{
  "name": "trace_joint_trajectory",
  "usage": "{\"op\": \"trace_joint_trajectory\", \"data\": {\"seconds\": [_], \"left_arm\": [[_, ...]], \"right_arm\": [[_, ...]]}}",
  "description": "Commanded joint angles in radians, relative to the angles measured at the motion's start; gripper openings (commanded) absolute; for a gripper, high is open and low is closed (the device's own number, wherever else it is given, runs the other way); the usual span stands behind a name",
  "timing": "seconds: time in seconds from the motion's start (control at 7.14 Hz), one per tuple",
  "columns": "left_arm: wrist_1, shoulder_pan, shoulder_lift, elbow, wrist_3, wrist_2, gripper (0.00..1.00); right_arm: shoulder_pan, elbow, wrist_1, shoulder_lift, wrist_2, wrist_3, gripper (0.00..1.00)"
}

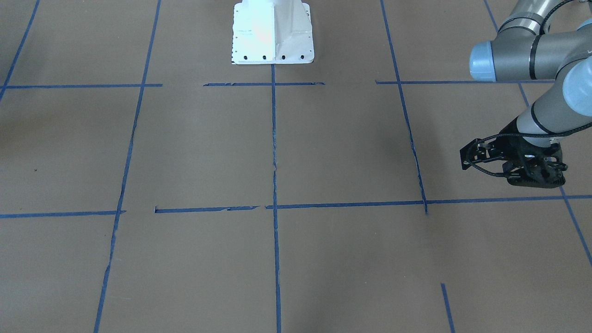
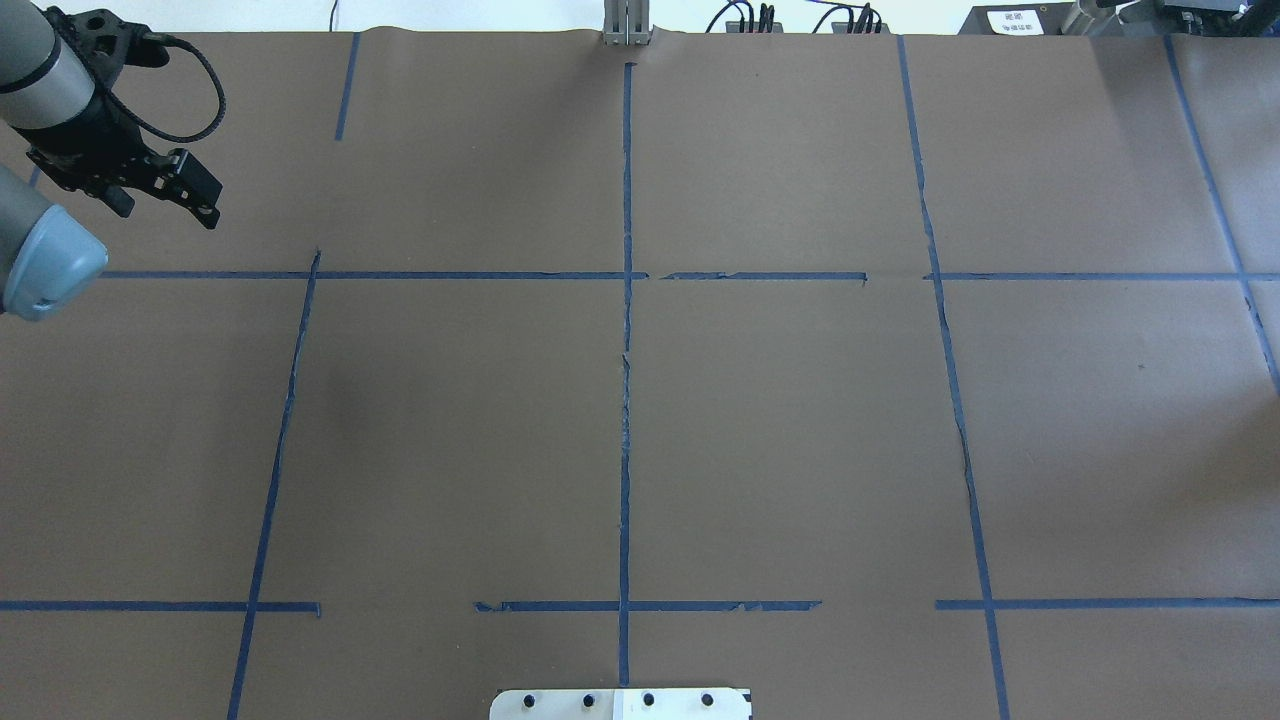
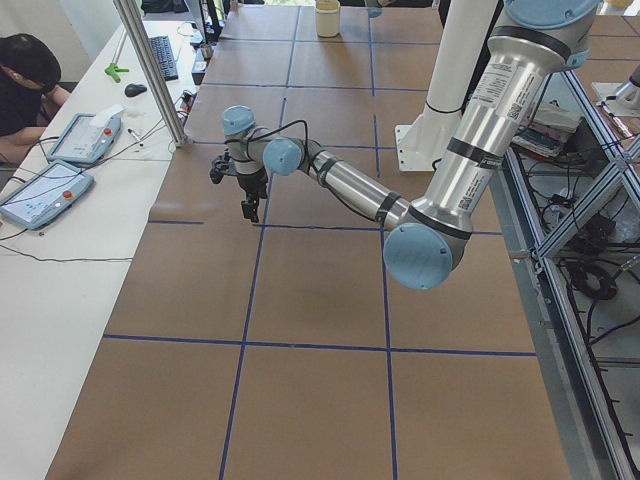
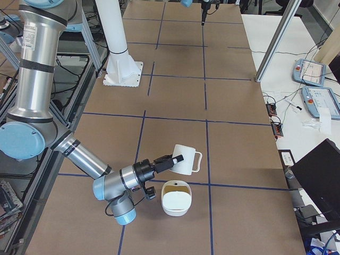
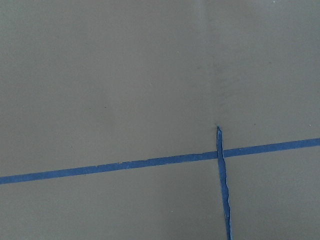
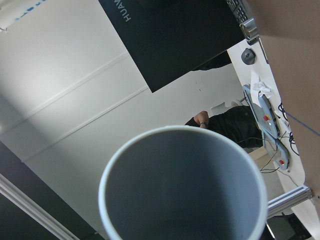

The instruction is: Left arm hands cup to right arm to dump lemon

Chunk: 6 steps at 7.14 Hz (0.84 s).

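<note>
Cup (image 4: 187,161): off the surface (image 4: 175,101), out at the right end, tipped over on its side at the tip of the right gripper (image 4: 176,160). Mouth turned back toward the wrist, squarish handle on the side away from it. Looking down the mouth from the right wrist view: grey inside, nothing in the visible part, lowest part of the mouth cut off by the frame. Out of frame in the overhead and front-facing views.

Right gripper: meets the cup at the rim, so evidently carrying it. Shown only small and side-on, so cannot tell the jaw opening.

White bowl (image 4: 175,208): on the surface just beside the cup, toward the right end. Something yellowish in it, likely the lemon, too small to be sure. Cup straight over it or just beyond: cannot tell.

Left gripper (image 2: 205,200): well apart, at the far left end, hovering over bare brown paper and blue tape lines (image 5: 150,162), pointing down, nothing in it. Fully open.

Step in hand, by judgement: hand-over done, dump at its end or just finished. Next move probably calls for righting the cup slowly, holding at the rim, clearing the bowl's edge, then setting down on a free patch beside the bowl, base flat before letting go.
</note>
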Motion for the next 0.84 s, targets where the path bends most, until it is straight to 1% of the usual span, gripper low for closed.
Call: {"op": "trace_joint_trajectory", "data": {"seconds": [0.0, 0.14, 0.42, 0.56, 0.7], "left_arm": [[0.000, 0.004, 0.001, 0.003, 0.000, -0.003, 1.00], [0.000, 0.004, 0.001, 0.006, 0.001, -0.004, 1.00], [-0.006, 0.006, 0.001, 0.012, 0.001, -0.004, 1.00], [-0.006, 0.006, 0.001, 0.012, 0.001, -0.004, 1.00], [-0.006, 0.006, 0.002, 0.010, 0.001, -0.004, 1.00]], "right_arm": [[0.000, 0.007, -0.002, -0.005, 0.058, -0.334, 0.22], [0.001, 0.010, -0.002, -0.008, 0.085, -0.475, 0.22], [0.003, 0.007, -0.009, -0.017, 0.201, -0.742, 0.22], [0.003, 0.012, -0.031, -0.026, 0.241, -0.880, 0.21], [0.004, 0.012, -0.036, -0.026, 0.298, -0.977, 0.20]]}}
